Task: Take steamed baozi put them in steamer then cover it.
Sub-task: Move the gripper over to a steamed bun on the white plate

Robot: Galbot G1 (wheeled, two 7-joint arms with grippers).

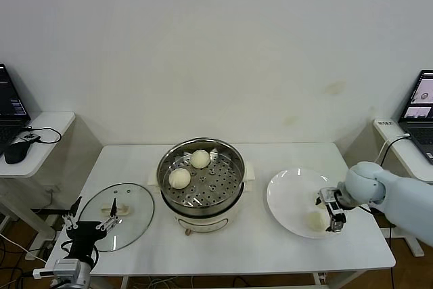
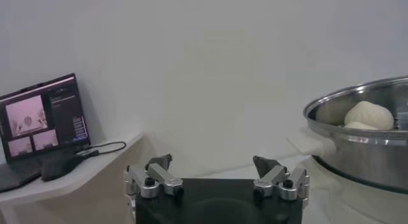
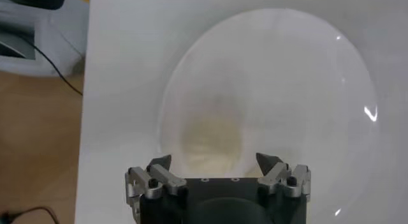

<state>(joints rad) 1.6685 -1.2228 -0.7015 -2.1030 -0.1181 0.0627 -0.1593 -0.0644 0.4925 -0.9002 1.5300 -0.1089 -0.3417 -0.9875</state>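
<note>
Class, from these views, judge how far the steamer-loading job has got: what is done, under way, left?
Done: two baozi lie in the steamer. Under way: the open right gripper is over a bun on the plate. Left: load it and the other bun on the plate, then fit the cover lying by the idle left gripper.

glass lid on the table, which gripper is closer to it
Left. The left gripper hangs open at the near edge of the glass lid, at the table's front left corner. The right gripper is far across the steamer, open over a baozi on the plate.
</note>
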